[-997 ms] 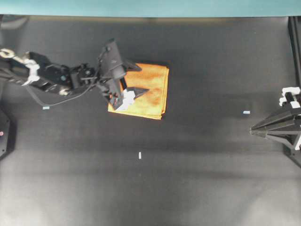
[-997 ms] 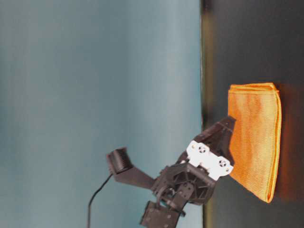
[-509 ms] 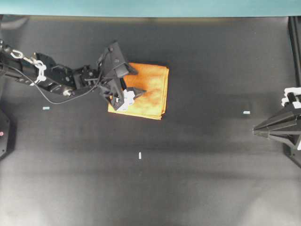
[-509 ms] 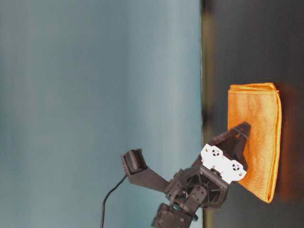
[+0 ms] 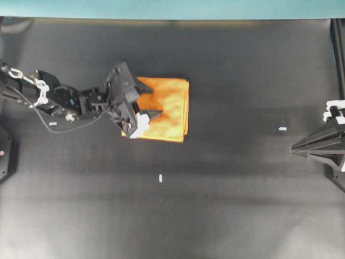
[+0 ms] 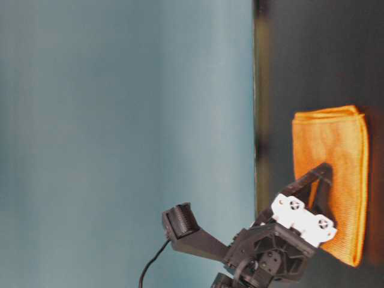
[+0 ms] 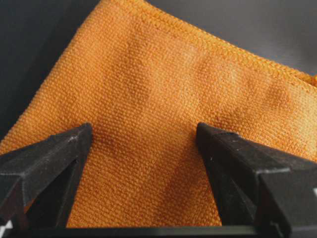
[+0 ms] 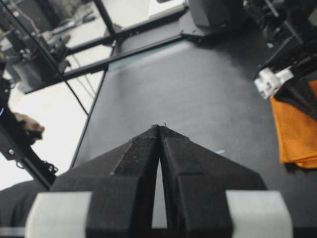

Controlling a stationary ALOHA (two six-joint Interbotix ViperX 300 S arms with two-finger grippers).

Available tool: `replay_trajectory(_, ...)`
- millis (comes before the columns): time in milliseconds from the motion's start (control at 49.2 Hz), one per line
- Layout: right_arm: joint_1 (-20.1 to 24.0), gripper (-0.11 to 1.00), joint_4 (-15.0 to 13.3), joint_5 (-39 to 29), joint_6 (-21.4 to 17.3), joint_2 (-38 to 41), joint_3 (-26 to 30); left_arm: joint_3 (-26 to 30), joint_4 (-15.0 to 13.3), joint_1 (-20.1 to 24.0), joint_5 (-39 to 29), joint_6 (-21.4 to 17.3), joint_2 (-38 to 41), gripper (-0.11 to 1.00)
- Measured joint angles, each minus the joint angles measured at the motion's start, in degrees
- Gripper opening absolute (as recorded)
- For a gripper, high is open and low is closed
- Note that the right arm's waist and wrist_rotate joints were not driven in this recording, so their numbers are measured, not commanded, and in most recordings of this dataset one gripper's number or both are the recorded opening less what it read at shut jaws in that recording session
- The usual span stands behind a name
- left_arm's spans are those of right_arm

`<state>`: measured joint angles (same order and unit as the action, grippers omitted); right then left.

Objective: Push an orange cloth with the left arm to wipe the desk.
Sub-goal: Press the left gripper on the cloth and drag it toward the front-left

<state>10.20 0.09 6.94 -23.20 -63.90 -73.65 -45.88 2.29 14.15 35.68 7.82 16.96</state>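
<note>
Now | left gripper [image 7: 141, 136] spread wide, pressing orange cloth [image 5: 167, 108] | risk: layered folds bunch, fingertips slip off | right gripper [image 8: 159, 133] closed, idle

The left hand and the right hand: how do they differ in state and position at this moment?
The left hand is open, fingers spread over the orange cloth; the right hand is shut, its fingers meeting. The left hand is at the cloth near the middle of the desk; the right hand is at the desk's edge, far from the cloth. Both have black, pointed fingers.
</note>
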Motion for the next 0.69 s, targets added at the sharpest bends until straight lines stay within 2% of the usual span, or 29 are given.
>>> replay_trajectory(305, 0.0, 0.00, 0.0, 0.0, 0.1, 0.0, -0.2, -3.6, 0.0, -7.9, -1.8, 0.8, -3.3, 0.83)
replay_trajectory(488, 0.0, 0.00, 0.1, 0.1, 0.1, 0.0, -0.2, -7.0, 0.0, -13.9, -1.8, 2.5, -5.5, 0.83)
replay_trajectory(692, 0.0, 0.00, 0.0, 0.1, 0.0, 0.0, -0.3, -8.1, 0.0, -21.9, -2.0, 5.5, -6.2, 0.83)
